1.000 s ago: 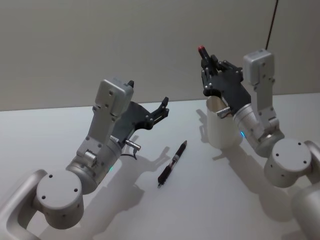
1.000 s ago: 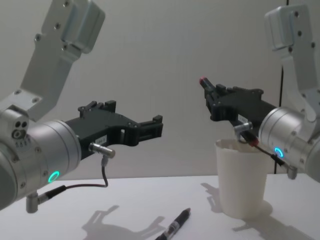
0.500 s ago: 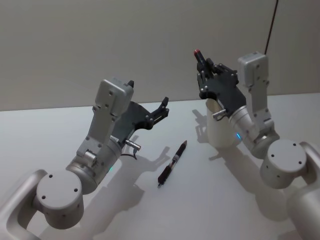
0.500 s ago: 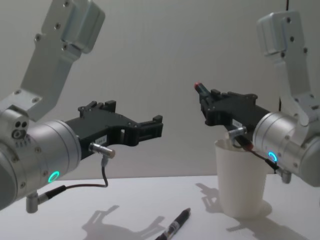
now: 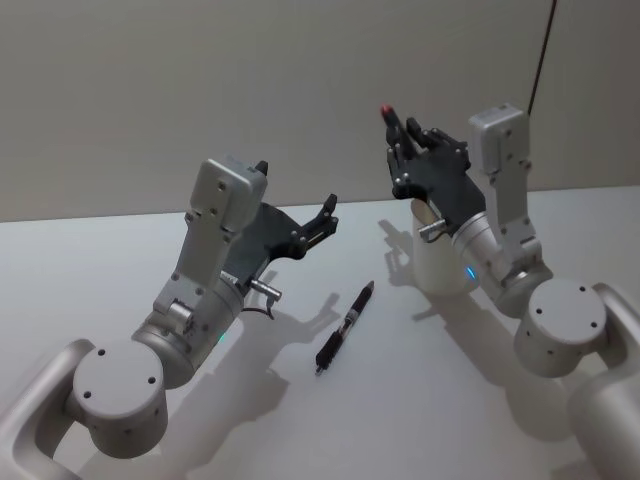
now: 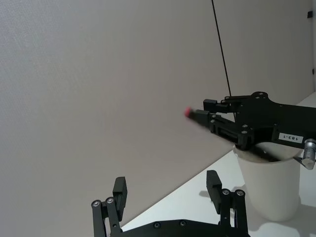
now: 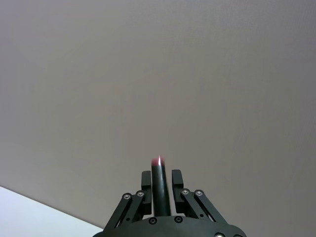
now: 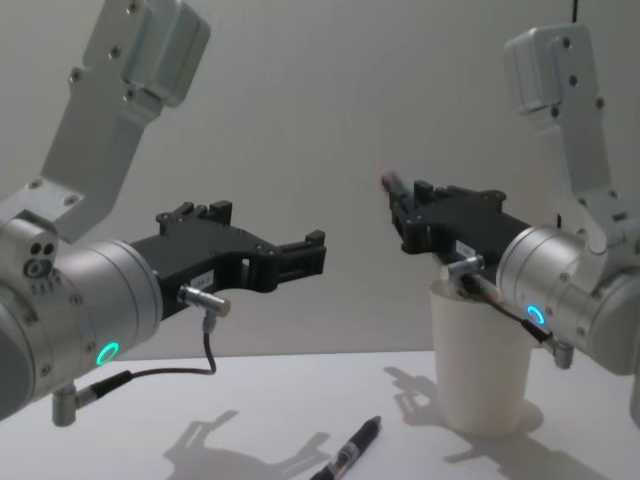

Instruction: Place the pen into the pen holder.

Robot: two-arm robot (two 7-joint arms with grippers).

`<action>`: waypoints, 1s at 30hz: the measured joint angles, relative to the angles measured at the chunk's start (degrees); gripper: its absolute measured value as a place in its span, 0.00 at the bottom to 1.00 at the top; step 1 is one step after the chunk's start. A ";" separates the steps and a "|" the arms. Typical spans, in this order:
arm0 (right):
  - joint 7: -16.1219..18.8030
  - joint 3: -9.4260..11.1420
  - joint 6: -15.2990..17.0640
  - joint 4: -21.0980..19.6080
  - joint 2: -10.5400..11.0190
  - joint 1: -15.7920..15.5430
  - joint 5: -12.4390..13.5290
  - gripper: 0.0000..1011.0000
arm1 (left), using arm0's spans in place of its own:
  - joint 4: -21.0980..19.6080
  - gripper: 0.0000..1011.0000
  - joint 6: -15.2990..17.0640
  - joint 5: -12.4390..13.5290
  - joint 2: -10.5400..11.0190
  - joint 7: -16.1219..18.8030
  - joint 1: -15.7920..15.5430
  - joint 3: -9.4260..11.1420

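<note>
A dark pen with a red tip [image 5: 392,120] [image 8: 391,186] [image 6: 196,115] [image 7: 160,187] sits between the fingers of my right gripper [image 5: 405,140] [image 8: 405,208] [image 7: 160,178], which is opening to let it go. The red tip points up and away from the arm. This gripper hovers just above the rim of the pen holder [image 5: 440,262] [image 8: 482,372] [image 6: 269,190], a plain white paper cup standing upright on the table. A second dark pen [image 5: 345,322] [image 8: 352,452] lies flat on the table between the arms. My left gripper [image 5: 325,215] [image 8: 300,255] [image 6: 168,190] is open in the air, holding nothing.
The white table [image 5: 420,400] meets a plain grey wall [image 5: 250,90] behind. A thin dark cable [image 5: 542,45] hangs down the wall at the back right. The loose pen on the table lies left of the cup.
My right gripper, with its pen, has shifted a little to the left and slightly down over the cup. The left arm and the pen on the table have not moved.
</note>
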 joint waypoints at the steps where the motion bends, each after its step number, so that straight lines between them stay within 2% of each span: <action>1: 0.01 -0.02 0.00 0.04 -0.02 0.02 0.01 0.25 | 0.00 0.99 0.00 0.00 0.00 0.00 0.00 0.00; 3: 0.02 -0.03 -0.01 0.07 -0.05 0.03 0.01 0.28 | 0.00 0.99 0.00 0.00 0.00 0.00 0.00 0.00; 7: 0.03 -0.05 -0.03 0.14 -0.10 0.05 0.03 0.41 | 0.00 0.99 0.00 0.00 0.00 0.00 0.00 0.00; 8: 0.03 -0.06 -0.03 0.15 -0.11 0.06 0.04 0.41 | 0.00 0.99 0.00 0.00 0.00 0.00 0.00 0.00; 11: 0.03 -0.07 -0.04 0.18 -0.12 0.08 0.05 0.55 | 0.00 0.99 0.00 0.00 0.00 0.00 0.00 0.00; 13: 0.03 -0.09 -0.05 0.20 -0.13 0.09 0.05 0.58 | 0.00 0.99 0.00 0.00 0.00 0.00 0.00 0.00; 18: 0.03 -0.12 -0.05 0.23 -0.15 0.12 0.05 0.76 | 0.00 0.99 0.00 0.00 0.00 0.00 0.00 0.00; 23: 0.03 -0.13 -0.05 0.27 -0.18 0.14 0.05 0.90 | 0.00 0.99 0.00 0.00 0.00 0.00 0.00 0.00; 24: 0.03 -0.13 -0.04 0.27 -0.18 0.14 0.05 0.90 | 0.00 0.99 0.00 0.00 0.00 0.00 0.00 0.00; 26: 0.03 -0.13 -0.05 0.27 -0.19 0.14 0.05 0.96 | 0.00 0.99 0.00 0.00 0.00 0.00 0.00 0.00; 30: 0.11 -0.04 0.21 -0.29 0.04 -0.19 0.04 0.99 | 0.00 0.99 0.00 0.00 0.00 0.00 0.00 0.00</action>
